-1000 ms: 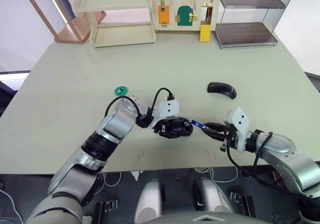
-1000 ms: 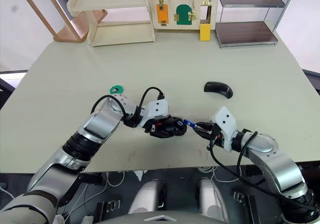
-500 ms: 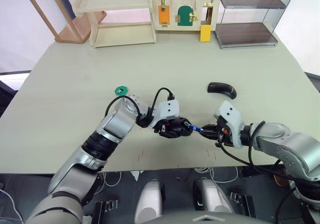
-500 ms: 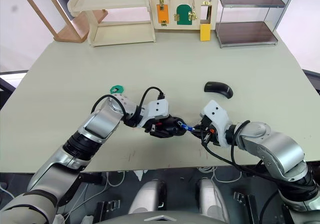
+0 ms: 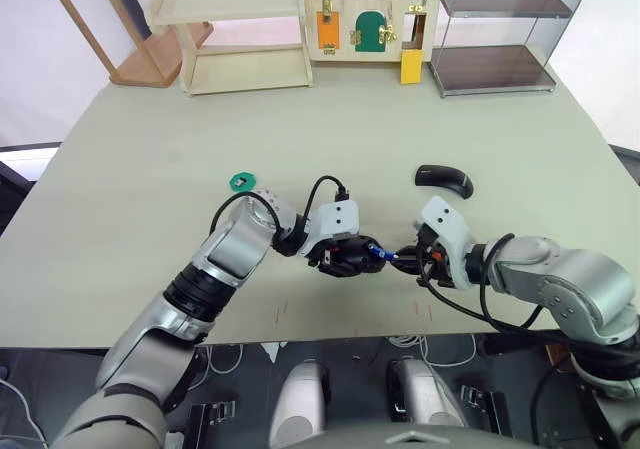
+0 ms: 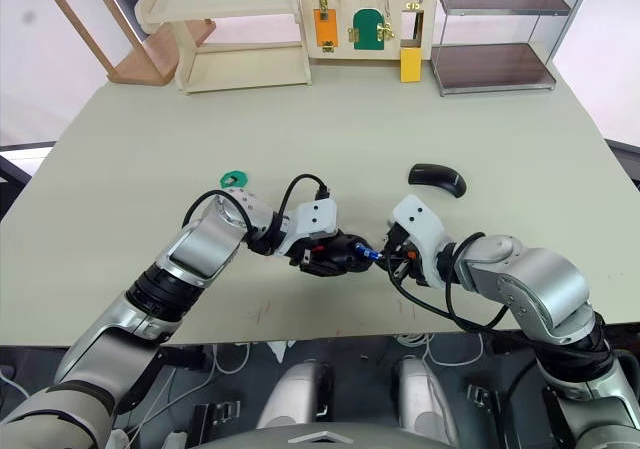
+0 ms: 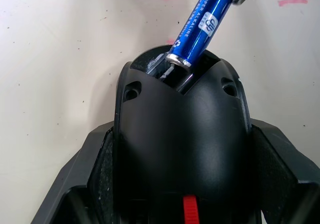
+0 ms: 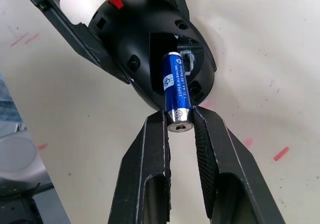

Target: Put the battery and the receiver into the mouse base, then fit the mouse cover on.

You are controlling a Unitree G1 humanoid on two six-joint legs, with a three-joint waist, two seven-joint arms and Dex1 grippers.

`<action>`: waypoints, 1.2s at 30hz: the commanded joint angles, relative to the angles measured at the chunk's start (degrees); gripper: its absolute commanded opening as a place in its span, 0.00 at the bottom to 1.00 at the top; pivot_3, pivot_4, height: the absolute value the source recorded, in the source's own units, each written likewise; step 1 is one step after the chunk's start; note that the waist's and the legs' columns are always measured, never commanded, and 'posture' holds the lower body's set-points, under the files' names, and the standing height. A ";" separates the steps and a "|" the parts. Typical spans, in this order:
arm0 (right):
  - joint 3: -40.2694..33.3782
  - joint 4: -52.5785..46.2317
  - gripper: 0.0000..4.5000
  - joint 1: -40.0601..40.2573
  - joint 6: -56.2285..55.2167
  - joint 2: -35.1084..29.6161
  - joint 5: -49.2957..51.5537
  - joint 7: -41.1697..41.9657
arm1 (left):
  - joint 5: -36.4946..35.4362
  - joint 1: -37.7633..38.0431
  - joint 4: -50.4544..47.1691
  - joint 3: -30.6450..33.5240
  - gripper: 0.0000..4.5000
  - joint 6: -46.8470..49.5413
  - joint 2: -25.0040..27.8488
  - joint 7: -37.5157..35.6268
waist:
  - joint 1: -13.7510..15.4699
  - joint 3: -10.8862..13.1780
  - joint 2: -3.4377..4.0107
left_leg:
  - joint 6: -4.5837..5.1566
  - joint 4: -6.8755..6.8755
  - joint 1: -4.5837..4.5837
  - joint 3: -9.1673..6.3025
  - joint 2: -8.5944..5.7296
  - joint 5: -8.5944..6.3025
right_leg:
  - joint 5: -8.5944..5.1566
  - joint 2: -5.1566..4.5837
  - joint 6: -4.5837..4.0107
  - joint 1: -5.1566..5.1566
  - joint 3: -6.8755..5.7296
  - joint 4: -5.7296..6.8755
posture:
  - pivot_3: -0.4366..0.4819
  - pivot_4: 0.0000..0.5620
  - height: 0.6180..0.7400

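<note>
The left claw [image 5: 345, 254] is clenched on the mouse base [image 7: 181, 139], its two fingers pressed against the base's sides, holding it near the front edge of the bench [image 5: 150, 179]. A red part shows at the base's near end in the left wrist view.

The right claw [image 8: 179, 123] grips the battery [image 8: 176, 89] by its rear end, one finger on each side (the silvery cap sits right between them). The battery's front end pokes, tilted, into the open slot of the mouse base, touching its rim.

The mouse cover [image 5: 443, 179] lies on the bench, well apart from both claws, farther back on the right. A small green piece [image 5: 241, 180] rests on the bench behind the left arm.
</note>
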 commanded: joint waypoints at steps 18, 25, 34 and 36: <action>0.98 -0.04 0.04 -5.70 7.51 4.24 0.60 -3.33 | 1.15 2.25 1.54 -3.72 0.65 1.26 0.44 -1.00 | -0.05 0.00 0.00 | 0.00 0.00 0.00 0.00 0.00 0.00 | -0.02 -0.01 0.01 -0.01 -0.01 0.00 | 0.48 0.27 1.00; 2.70 0.95 0.04 -8.01 7.85 3.44 0.34 -2.91 | 1.14 2.46 1.34 -3.80 0.65 1.25 0.37 -0.93 | -0.06 0.00 0.00 | 0.00 0.00 -0.01 0.00 0.00 0.00 | -0.03 -0.02 0.00 -0.01 -0.02 -0.01 | 0.48 0.27 1.00; 4.77 2.58 0.04 -9.72 6.94 3.22 0.02 -2.68 | 1.11 3.30 0.58 -3.79 0.65 1.66 0.41 -0.60 | -0.07 0.00 0.01 | 0.00 -0.02 -0.04 0.00 0.00 0.00 | -0.02 -0.02 0.01 -0.01 -0.03 -0.05 | 0.48 0.27 1.00; 4.19 2.95 0.04 -10.18 7.14 4.07 0.23 -2.76 | 1.11 3.39 0.44 -3.79 0.65 1.77 0.44 -0.57 | -0.07 0.00 0.01 | 0.00 -0.02 -0.04 -0.01 0.00 0.00 | -0.02 -0.02 0.01 -0.01 -0.03 -0.05 | 0.48 0.27 1.00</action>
